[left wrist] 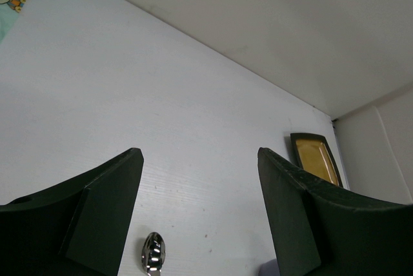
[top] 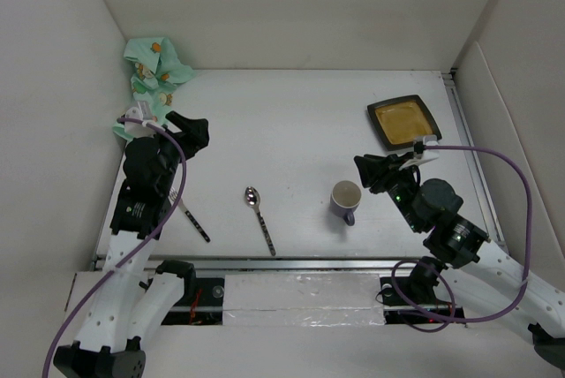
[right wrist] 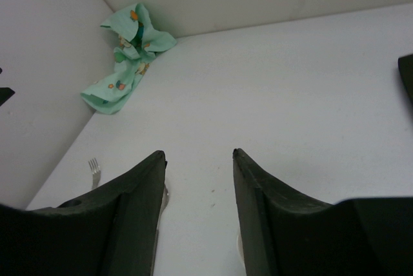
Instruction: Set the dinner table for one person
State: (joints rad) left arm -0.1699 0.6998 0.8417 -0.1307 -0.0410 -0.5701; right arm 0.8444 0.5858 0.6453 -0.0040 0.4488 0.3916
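The dinner table (top: 291, 122) is a white worktop with white walls on three sides. A spoon (top: 259, 217) lies near its middle front, and a purple mug (top: 345, 200) stands to the right of it. A square dark-rimmed amber plate (top: 403, 120) sits at the far right. A fork (top: 194, 222) lies partly under my left arm. My left gripper (top: 194, 132) is open and empty at the left, above the table; its own view shows the spoon's bowl (left wrist: 153, 252) below it. My right gripper (top: 364, 171) is open and empty just right of the mug, and it is seen open in its own view (right wrist: 197, 155).
A crumpled mint-green cartoon-print cloth (top: 152, 73) lies in the far left corner and also shows in the right wrist view (right wrist: 126, 57). The plate shows far off in the left wrist view (left wrist: 315, 158). The fork's tines (right wrist: 94, 167) show in the right wrist view.
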